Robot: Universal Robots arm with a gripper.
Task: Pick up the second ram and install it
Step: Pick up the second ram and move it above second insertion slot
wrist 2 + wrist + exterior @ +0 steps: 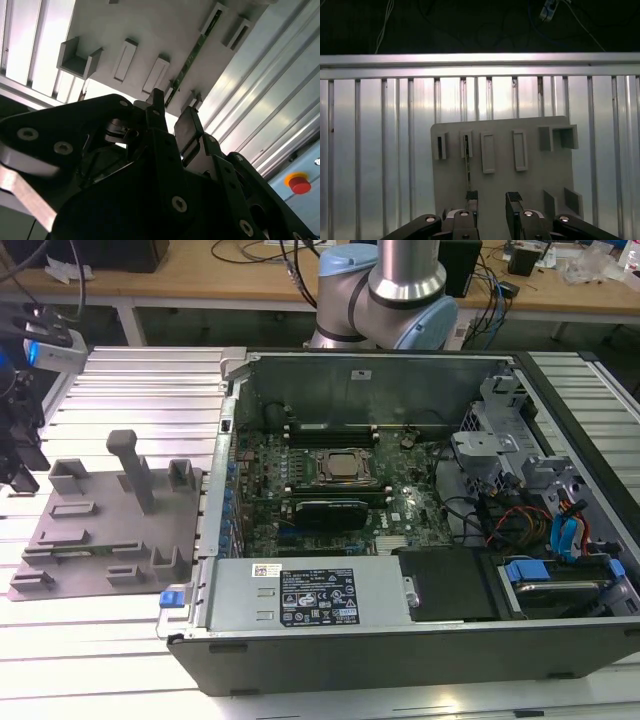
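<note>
The thin green second ram stick [192,58] is seated edgewise in slots of the grey plastic holder plate [530,172]. The black end effector [492,202] is held open over it, not touching.

The table [110,660] is built from ribbed aluminium profiles with parallel grooves. In the first wrist view the grooved surface ends at a straight edge rail [480,60], and the space beyond it is dark. Bright light causes strong glare on the profiles at the exterior view's lower left. Behind the table stands a wooden bench [200,285] on white legs, carrying loose cables [490,295]. The space under it is dark. In the second wrist view, a red push-button [299,183] sits beside the profiles.
</note>
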